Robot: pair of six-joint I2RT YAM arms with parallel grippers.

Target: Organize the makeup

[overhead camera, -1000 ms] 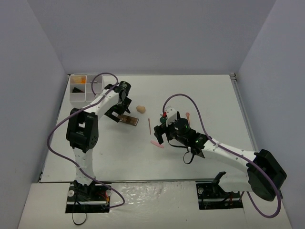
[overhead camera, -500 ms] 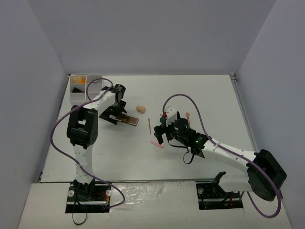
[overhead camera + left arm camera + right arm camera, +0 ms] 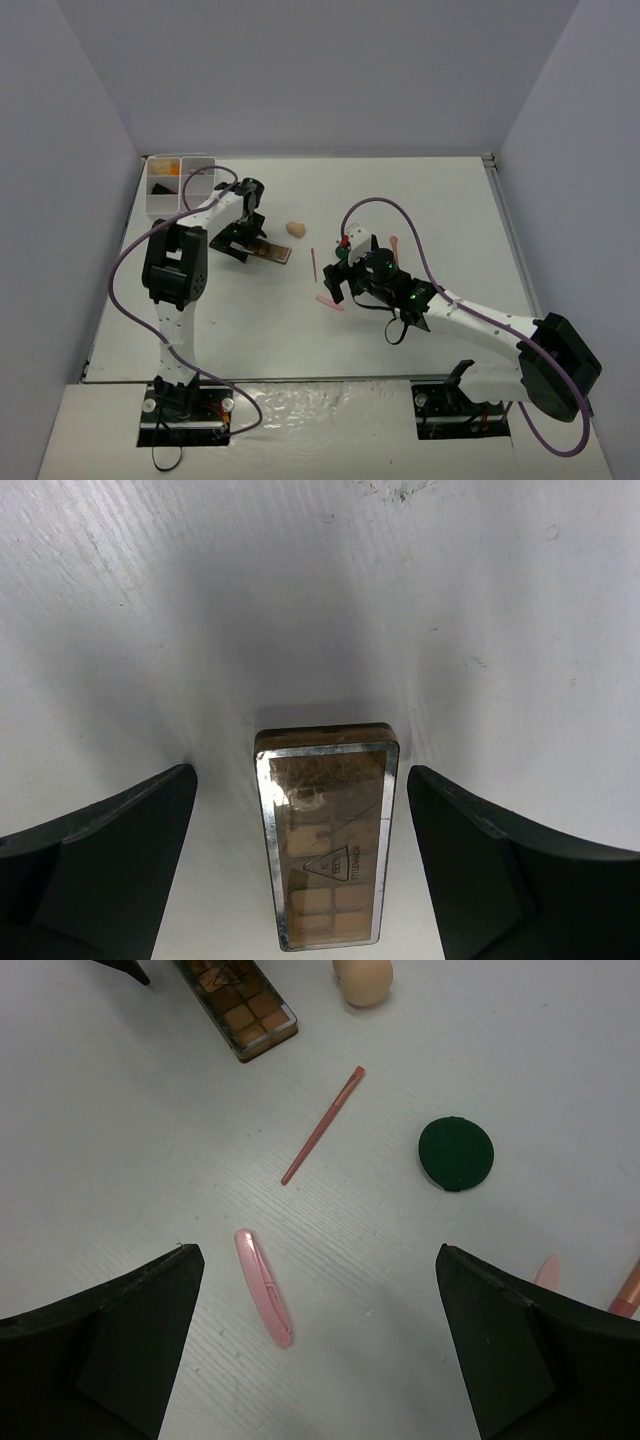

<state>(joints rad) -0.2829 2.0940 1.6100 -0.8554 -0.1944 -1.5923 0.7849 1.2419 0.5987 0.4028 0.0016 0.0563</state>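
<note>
Top external: left arm is doubled back, left gripper (image 3: 240, 246) lowered at the brown palette (image 3: 270, 252), 8 o'clock of the sponge (image 3: 295, 229); left wrist: palette is flanked, untouched, by wide-parted fingers (image 3: 130, 820); right wrist: right gripper (image 3: 315, 1250), spread empty, is held above the pink stick (image 3: 264, 1287).

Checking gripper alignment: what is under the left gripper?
A brown eyeshadow palette lies flat on the table between the left gripper's open fingers, with a gap on each side. Its near end is just inside the wrist view; anything beneath it is covered.
</note>
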